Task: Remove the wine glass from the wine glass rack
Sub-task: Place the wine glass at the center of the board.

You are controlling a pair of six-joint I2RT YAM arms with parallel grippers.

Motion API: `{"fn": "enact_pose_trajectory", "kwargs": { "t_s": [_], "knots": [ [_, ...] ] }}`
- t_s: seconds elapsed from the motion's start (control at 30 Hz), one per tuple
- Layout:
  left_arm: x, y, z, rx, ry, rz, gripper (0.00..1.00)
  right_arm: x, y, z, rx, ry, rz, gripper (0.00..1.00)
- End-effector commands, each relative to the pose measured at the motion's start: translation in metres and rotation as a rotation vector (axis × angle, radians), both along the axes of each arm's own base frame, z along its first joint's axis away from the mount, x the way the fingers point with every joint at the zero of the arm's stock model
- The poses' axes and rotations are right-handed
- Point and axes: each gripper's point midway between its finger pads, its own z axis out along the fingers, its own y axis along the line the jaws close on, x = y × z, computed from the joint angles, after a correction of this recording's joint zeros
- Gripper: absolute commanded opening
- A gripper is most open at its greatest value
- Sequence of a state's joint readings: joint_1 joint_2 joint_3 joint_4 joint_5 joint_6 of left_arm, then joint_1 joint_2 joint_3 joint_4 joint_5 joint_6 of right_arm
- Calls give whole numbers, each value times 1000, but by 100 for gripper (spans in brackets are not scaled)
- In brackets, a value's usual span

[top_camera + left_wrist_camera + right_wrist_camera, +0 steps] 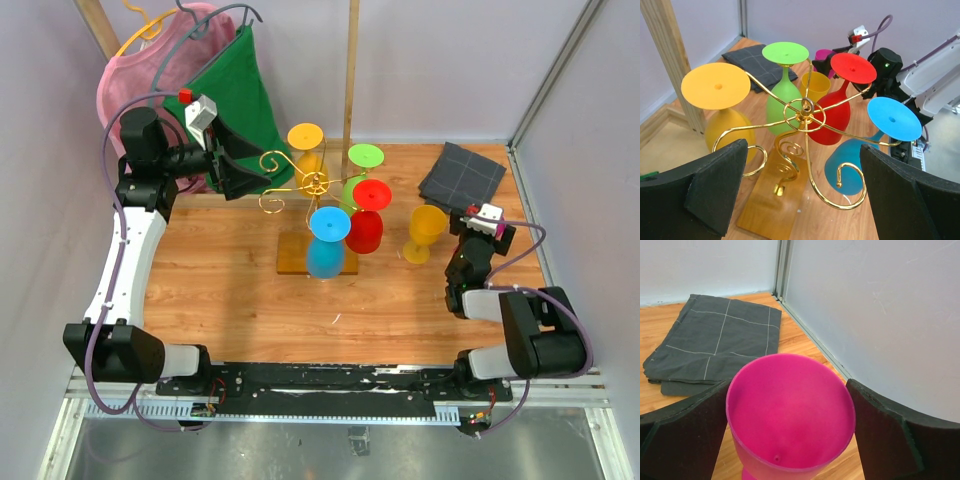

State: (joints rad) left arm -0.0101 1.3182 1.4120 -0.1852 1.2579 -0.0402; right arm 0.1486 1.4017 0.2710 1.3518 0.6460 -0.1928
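**Left hand has the short reach to the rack**

We count four wine glasses hanging bowl-down on the wine glass rack (pixel 312 182). A yellow glass (pixel 730 130) hangs on its far side, a green glass (pixel 782 107) and a red glass (pixel 832 117) on its right, and a blue glass (pixel 845 167) on its near side. Each stem runs vertical, with the foot uppermost and caught in a gold scroll arm.

Two more glasses are off the rack. An amber glass (pixel 425 232) stands upright on the worktop (pixel 220 280) to the right of the rack. A pink glass (pixel 790 430) stands further right, between the pads of the right hand (pixel 788 390). Those pads sit close on either side of the bowl, and we cannot tell whether they press it or stand just clear.

The left hand (pixel 245 168) is spread fully wide and holds nothing. It sits left of the rack, level with the scroll arms and aimed at the central post. We judge it the nearer hand, and the yellow glass the closest to it. That glass would have to slide outward along its arm, away from the post, not lift straight up.
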Motion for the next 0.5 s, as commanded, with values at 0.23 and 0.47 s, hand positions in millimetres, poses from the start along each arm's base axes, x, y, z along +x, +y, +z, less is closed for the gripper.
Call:
{"fn": "enact_pose_trajectory", "kwargs": {
  "t_s": [0.23, 0.47],
  "knots": [
    [-3, -2, 10, 5, -33, -11, 99, 0, 15, 64, -37, -66, 70, 93],
    [-3, -1, 21, -7, -36, 17, 99, -4, 16, 112, -57, -110, 84, 94]
  ]
}}
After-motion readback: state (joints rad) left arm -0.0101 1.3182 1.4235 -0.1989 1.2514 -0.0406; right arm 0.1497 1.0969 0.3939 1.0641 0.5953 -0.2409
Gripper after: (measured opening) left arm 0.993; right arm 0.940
